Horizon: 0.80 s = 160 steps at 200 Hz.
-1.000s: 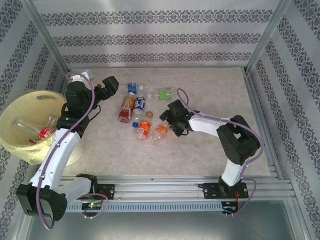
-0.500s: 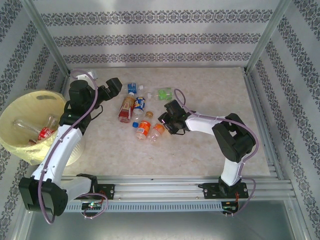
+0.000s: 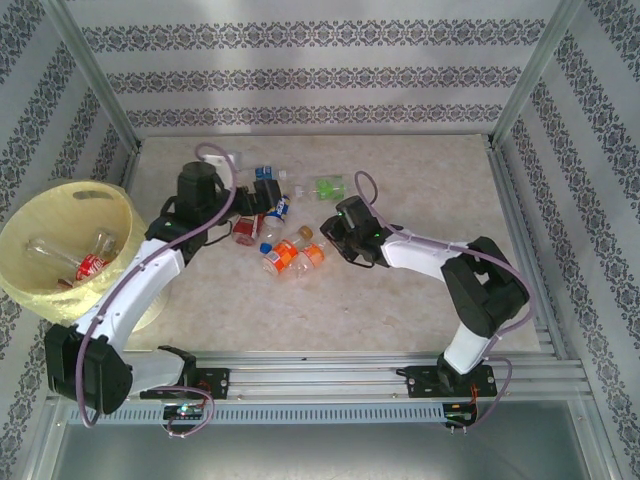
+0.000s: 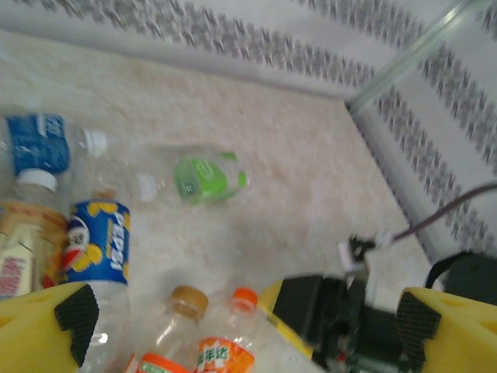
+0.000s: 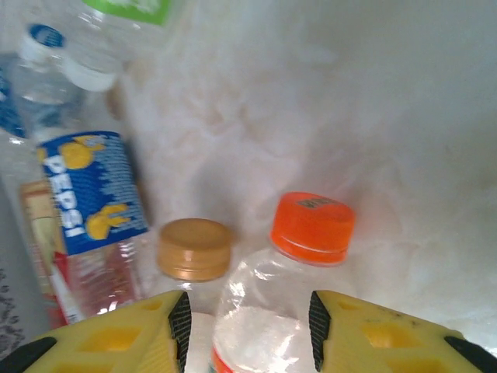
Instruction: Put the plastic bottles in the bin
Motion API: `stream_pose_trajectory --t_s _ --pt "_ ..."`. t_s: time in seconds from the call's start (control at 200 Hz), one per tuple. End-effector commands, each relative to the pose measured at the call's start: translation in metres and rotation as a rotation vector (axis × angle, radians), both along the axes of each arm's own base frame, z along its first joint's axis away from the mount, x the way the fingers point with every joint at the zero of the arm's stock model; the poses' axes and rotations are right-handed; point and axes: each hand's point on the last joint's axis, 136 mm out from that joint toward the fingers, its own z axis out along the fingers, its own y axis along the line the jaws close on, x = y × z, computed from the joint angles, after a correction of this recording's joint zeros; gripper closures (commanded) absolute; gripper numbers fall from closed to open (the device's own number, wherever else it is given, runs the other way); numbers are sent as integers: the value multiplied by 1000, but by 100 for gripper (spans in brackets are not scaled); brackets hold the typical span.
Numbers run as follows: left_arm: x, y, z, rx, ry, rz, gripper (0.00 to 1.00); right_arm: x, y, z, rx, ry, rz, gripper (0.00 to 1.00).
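Right fingers (image 5: 388, 338): spread, above and just beyond the cap of the orange-capped bottle (image 5: 268, 311), which lies on the table (image 3: 420, 170). The left-hand pad in the right wrist view does not touch the plastic; whether the other pad does cannot be told. Left fingers (image 4: 46, 326): spread wide with nothing between them, hanging over the bin-side half of the loose bottles.

Table: pale mottled top, six bottles lying on it in one group, well apart from the bin (image 3: 125, 215).

Bin: round, pale yellow, mouth open. Inside it are a red-labelled bottle (image 3: 88, 266) and a clear bottle (image 3: 45, 250). The left arm's white link (image 3: 140, 285) passes just beside the bin wall.

Loose group, starting from the bin:
- red-and-cream-labelled bottle (image 4: 19, 256), nearest the bin;
- Pepsi bottle (image 4: 97, 242), just beside it on the side away from the bin;
- blue-labelled bottle (image 4: 37, 143), white cap, at the far edge of the group;
- gold-capped bottle (image 5: 194, 249), side by side with the orange-capped bottle, on that bottle's bin side;
- orange-capped bottle, orange label, beside and below the right fingers;
- green-labelled bottle (image 4: 206, 177), on its own, farthest from the bin.
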Motion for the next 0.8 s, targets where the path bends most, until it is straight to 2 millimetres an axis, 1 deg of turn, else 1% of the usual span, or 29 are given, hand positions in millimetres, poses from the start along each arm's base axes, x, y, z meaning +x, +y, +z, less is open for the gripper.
stream_pose_trajectory --t_s 0.0,0.05,0.12,0.185,0.305,0.32,0.375,0.4,0.405,0.445,0.54,0.55,0.565,0.58,0.709,0.794 --pt "-12 -20 -29 140 47 -104 0 13 -20 15 -14 -93 -54 53" --pt "-17 -30 -39 178 62 -152 0 12 -25 14 -16 -90 -69 52" --pt "-26 -47 -54 258 69 -228 0 9 -30 12 -28 -70 -77 45" --pt "-36 -62 -65 352 73 -298 0 5 -39 8 -50 -44 -90 39" --pt "-42 -73 -92 537 123 -307 0 3 -67 2 -65 -23 -142 33" --pt "-43 -74 -98 559 139 -308 0 2 -70 3 -69 -25 -147 32" --pt "-46 -81 -111 605 184 -313 3 2 -84 4 -93 -31 -173 26" --pt "-48 -84 -115 624 197 -314 4 2 -90 7 -104 -39 -184 23" --pt "-48 -85 -119 632 207 -319 4 2 -91 8 -107 -41 -185 23" --pt "-51 -89 -130 672 238 -326 5 3 -101 12 -130 -52 -200 20" --pt "-54 -97 -153 740 303 -345 10 3 -123 24 -182 -80 -229 12" --pt "-54 -99 -155 741 308 -346 11 3 -125 25 -187 -83 -232 10" --pt "-53 -100 -157 747 317 -344 11 3 -128 27 -193 -88 -236 4" --pt "-52 -100 -160 751 325 -340 12 3 -131 29 -200 -92 -239 2" --pt "-39 -98 -172 801 340 -282 17 0 -152 45 -248 -129 -263 2" --pt "-36 -104 -182 802 355 -299 21 -3 -163 52 -274 -154 -279 2"
